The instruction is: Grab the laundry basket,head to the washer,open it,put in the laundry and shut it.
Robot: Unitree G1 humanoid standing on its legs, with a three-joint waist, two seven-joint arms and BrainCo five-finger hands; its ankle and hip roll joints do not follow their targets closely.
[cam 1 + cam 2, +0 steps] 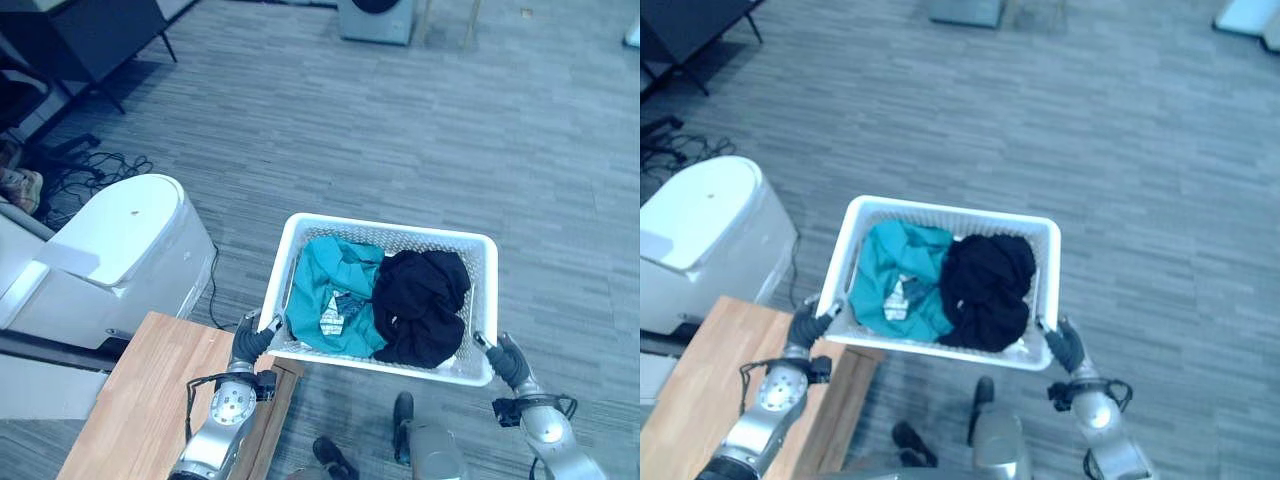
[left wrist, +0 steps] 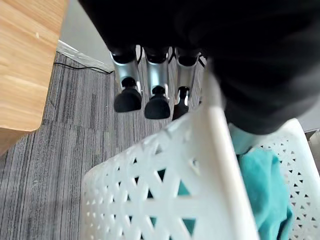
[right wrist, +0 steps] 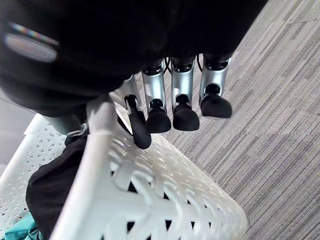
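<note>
A white perforated laundry basket [image 1: 390, 228] hangs above the floor in front of me, carried by both hands. A teal garment [image 1: 330, 290] lies in its left half and a black garment [image 1: 420, 295] in its right half. My left hand [image 1: 250, 340] grips the near left corner of the rim. My right hand [image 1: 507, 360] grips the near right corner. In the left wrist view the fingers [image 2: 157, 95] curl down outside the basket wall [image 2: 150, 200]. The right wrist view shows that hand's fingers [image 3: 185, 100] curled down outside the wall [image 3: 150, 200] as well. The washer [image 1: 375, 20] stands far ahead, at the back of the floor.
A wooden table [image 1: 150, 400] is at my lower left, under the left arm. A white rounded appliance [image 1: 120, 250] with cables beside it stands to the left. Dark furniture [image 1: 80, 40] is at the far left. Grey plank floor stretches ahead to the washer.
</note>
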